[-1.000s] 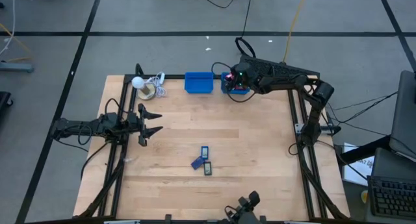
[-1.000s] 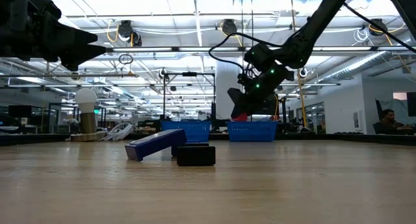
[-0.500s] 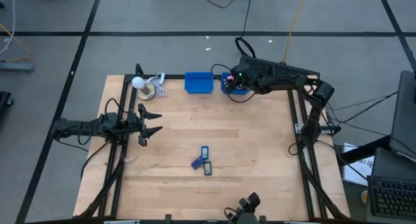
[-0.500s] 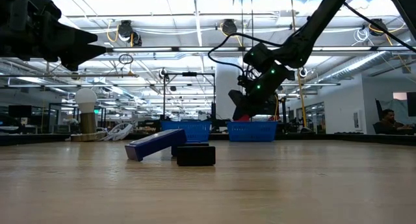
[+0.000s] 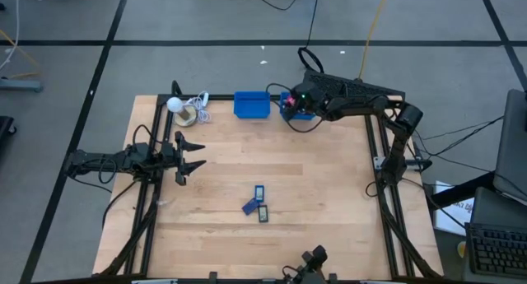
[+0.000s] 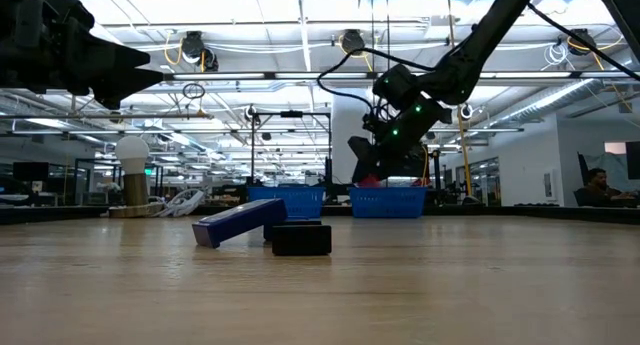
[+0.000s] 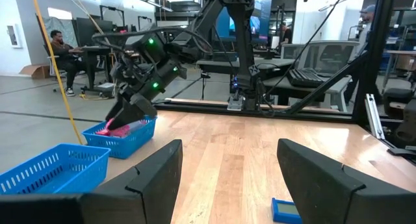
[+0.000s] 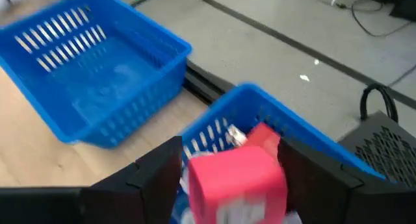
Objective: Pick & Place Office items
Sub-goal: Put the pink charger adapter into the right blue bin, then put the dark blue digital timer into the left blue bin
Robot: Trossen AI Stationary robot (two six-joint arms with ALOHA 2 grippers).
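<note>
My right gripper (image 5: 288,105) (image 8: 227,165) hovers at the far edge over the right blue bin (image 8: 312,139) (image 6: 388,202), tilted down with its fingers apart. A red block (image 8: 237,175) sits between them, just above the bin. Another red piece (image 8: 266,134) and a white bit (image 8: 235,137) lie inside the bin. In the table's middle lie two dark blue rectangles (image 5: 259,191) (image 5: 250,207) and a darker piece (image 5: 263,213); one blue rectangle (image 6: 238,223) leans on the dark piece (image 6: 301,239). My left gripper (image 5: 193,156) (image 7: 227,165) waits open at the left edge. My right gripper has the red block's top (image 8: 234,160) between its parted fingers, which slant down from the table's right side over the bin. Whether either finger touches the block, I cannot tell. The block's lower part is blurred.
A second blue bin (image 5: 251,105) (image 8: 97,87) stands left of the first at the far edge. A white ball with a coiled cord (image 5: 174,104) sits at the far left corner. People sit at desks in the room beyond the table.
My right gripper has kept its place over the right bin and has opened. The red bit at its tip shows no less from above than before. The left arm and the pieces in the middle have kept still.
</note>
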